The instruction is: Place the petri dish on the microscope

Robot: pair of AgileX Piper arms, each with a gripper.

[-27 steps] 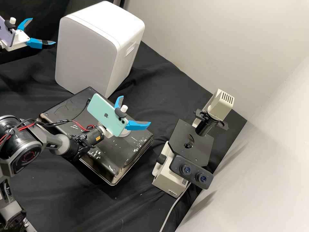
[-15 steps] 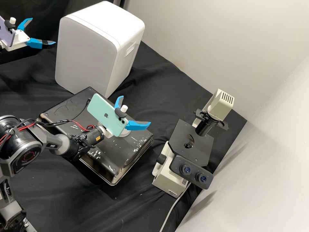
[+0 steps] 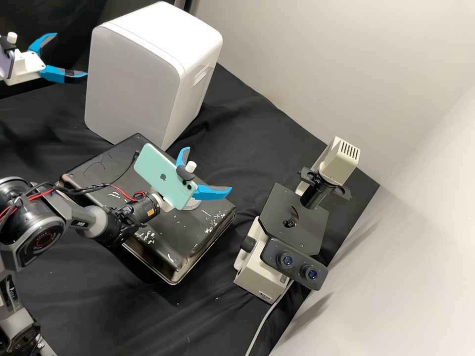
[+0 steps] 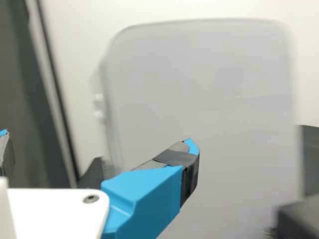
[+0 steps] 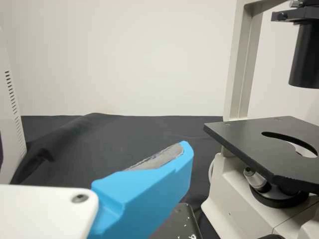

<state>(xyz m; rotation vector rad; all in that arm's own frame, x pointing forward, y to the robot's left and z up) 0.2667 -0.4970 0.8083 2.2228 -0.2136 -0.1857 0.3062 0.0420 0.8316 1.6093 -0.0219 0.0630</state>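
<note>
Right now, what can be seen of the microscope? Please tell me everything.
The microscope is inverted, with a cream body, seemingly painted metal. Its flat black stage has a round opening and lies bare; an objective sits below it. Two dark eyepieces with blue lenses face the near side. A black condenser tube hangs over the stage, under a tilted cream lamp housing with vent slots. It stands upright on the black cloth by the wall; a grey cable leaves its base.

1x microscope (image 3: 292, 222), 1x tray (image 3: 168, 242), 1x wht box (image 3: 148, 69)
</note>
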